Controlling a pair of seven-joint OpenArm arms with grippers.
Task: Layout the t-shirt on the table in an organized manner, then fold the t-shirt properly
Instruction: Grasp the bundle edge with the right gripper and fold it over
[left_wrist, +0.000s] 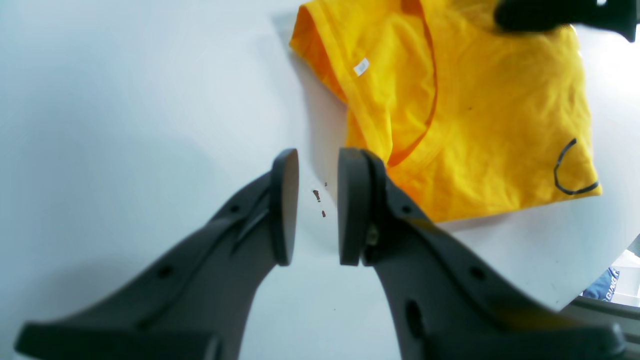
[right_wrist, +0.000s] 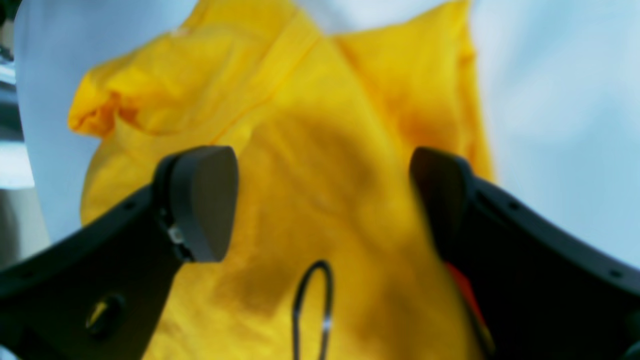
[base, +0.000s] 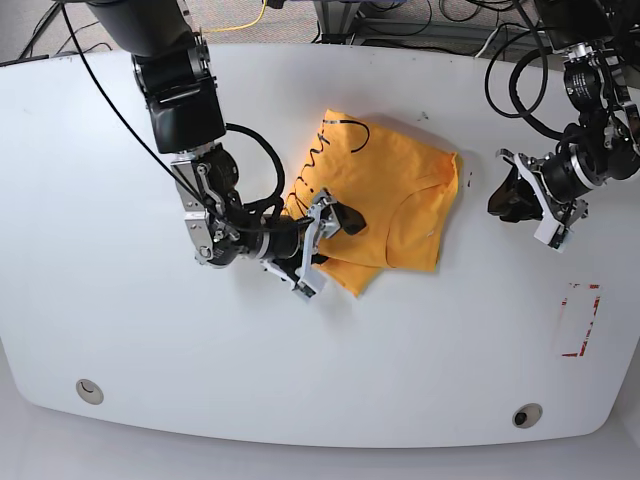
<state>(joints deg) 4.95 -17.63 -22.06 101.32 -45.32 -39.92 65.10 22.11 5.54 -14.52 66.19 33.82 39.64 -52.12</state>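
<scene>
Both pairs of jaws stand apart, the left pair with nothing between them, the right pair with the shirt's edge between them. On the right gripper (right_wrist: 322, 205) the pads are spread wide, one over the t-shirt (right_wrist: 320, 140) and the other under its top layer, with a loop of its black line print (right_wrist: 312, 310) below the gap; that wide spread, judged from the wrist view, suits taking a thick fold of cloth or having just let one go (which of the two cannot be told). In the base view this right gripper (base: 318, 245) sits over the shirt's near-left edge, where a corner lies doubled under.

Narrower is the gap on the left gripper (left_wrist: 317, 205), showing only bare table (left_wrist: 125, 125) and a few dark scuffs (left_wrist: 318, 197). It holds off to one side of the garment, near it but not touching, probably waiting its turn.

Outward from there, the t-shirt (base: 385, 195) lies in the middle of the table (base: 330, 390), folded over itself into a rough, wrinkled block with a sleeve and white tag (left_wrist: 361, 66) showing. Well apart from it, a red tape outline (base: 578, 320) marks the table's far right.
</scene>
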